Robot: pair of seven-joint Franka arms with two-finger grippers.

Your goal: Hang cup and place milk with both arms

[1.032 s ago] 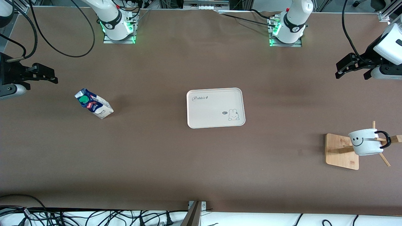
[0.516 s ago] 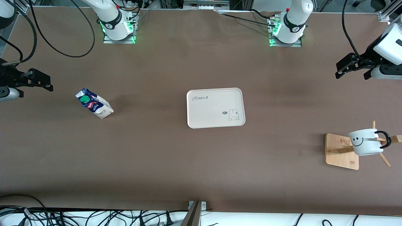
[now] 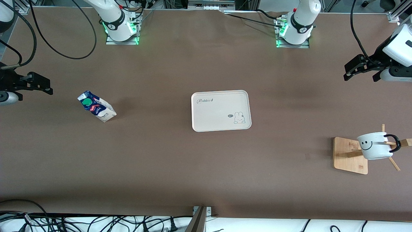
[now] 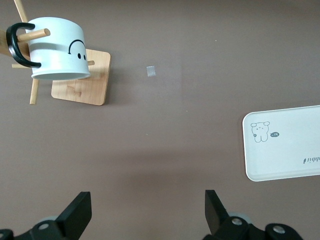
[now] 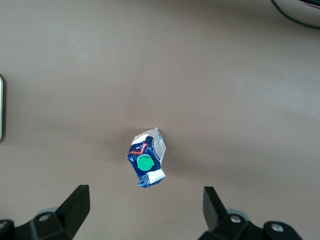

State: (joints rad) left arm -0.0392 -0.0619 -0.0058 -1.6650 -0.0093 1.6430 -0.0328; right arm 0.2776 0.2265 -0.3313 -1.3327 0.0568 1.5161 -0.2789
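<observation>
The milk (image 3: 96,109) stands on the table toward the right arm's end; it also shows in the right wrist view (image 5: 147,157), green cap up. My right gripper (image 3: 49,87) hovers open and empty over the table's edge beside the carton, jaws wide in the right wrist view (image 5: 145,210). The cup (image 3: 375,146) hangs by its black handle on a peg of a wooden rack (image 3: 349,154) toward the left arm's end. The left wrist view shows the cup (image 4: 57,47) and the rack (image 4: 82,77). My left gripper (image 3: 347,73) is open and empty over bare table (image 4: 147,215), apart from the rack.
A white rabbit tray (image 3: 220,110) lies at the table's middle, and its end shows in the left wrist view (image 4: 285,145). Both arm bases stand along the top edge. Cables lie below the table's front edge.
My right gripper has drawn back toward the right arm's end of the table and shifted slightly. The left arm, the milk and the cup have not moved.
</observation>
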